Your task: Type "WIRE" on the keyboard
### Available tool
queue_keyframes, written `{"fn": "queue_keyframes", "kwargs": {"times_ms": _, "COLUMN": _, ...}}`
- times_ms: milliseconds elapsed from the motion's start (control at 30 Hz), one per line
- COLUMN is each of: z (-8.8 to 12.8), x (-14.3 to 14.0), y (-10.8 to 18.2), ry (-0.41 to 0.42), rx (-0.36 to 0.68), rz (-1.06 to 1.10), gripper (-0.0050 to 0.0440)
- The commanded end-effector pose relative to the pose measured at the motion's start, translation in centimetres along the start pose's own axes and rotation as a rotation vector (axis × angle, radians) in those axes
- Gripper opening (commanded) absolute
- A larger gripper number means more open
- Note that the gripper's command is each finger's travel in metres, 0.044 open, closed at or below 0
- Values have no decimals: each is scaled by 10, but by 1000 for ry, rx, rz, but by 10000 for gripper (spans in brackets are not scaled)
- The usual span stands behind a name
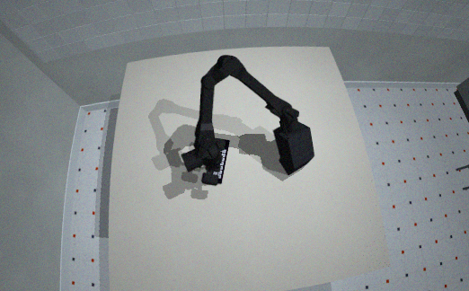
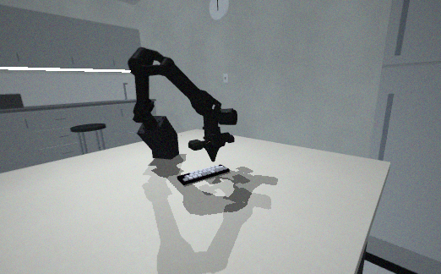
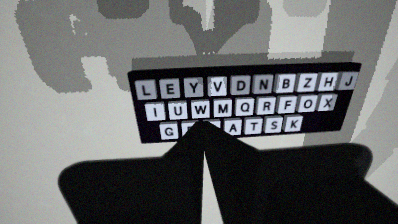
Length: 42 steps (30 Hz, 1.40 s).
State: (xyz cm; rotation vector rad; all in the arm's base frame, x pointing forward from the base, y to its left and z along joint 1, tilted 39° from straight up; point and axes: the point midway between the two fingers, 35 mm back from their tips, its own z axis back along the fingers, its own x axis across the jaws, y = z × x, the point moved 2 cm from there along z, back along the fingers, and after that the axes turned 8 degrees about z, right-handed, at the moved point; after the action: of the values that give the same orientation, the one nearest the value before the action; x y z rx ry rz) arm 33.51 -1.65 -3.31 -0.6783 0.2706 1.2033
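Observation:
A small black keyboard [image 3: 245, 102] with white lettered keys lies flat on the table; it also shows in the exterior view [image 2: 203, 173] and the overhead view [image 1: 222, 163]. Its rows read L E Y V D N B Z H J, then I U W M Q R F O X, then G, two hidden keys, A T S K. My gripper [image 3: 201, 127] is shut and empty, its fingers forming one point. In the wrist view the tip covers two bottom-row keys, just below the W key [image 3: 200, 109]. In the side view the tip [image 2: 212, 160] hangs a little above the keyboard's far half.
The arm's black base block [image 1: 295, 148] stands on the table to the right of the keyboard. Arm shadows fall around the keyboard. The table edges are far from the keyboard on all sides.

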Motion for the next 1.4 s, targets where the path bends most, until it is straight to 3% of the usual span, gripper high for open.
{"fn": "queue_keyframes", "kwargs": {"times_ms": 0, "z": -12, "x": -1, "y": -1, "ry": 9, "rx": 8, "rz": 6, "gripper": 0}}
{"fn": "queue_keyframes", "kwargs": {"times_ms": 700, "z": -35, "x": -1, "y": -1, "ry": 9, "rx": 8, "rz": 6, "gripper": 0}}
{"fn": "queue_keyframes", "kwargs": {"times_ms": 1367, "z": -35, "x": -1, "y": -1, "ry": 9, "rx": 8, "rz": 6, "gripper": 0}}
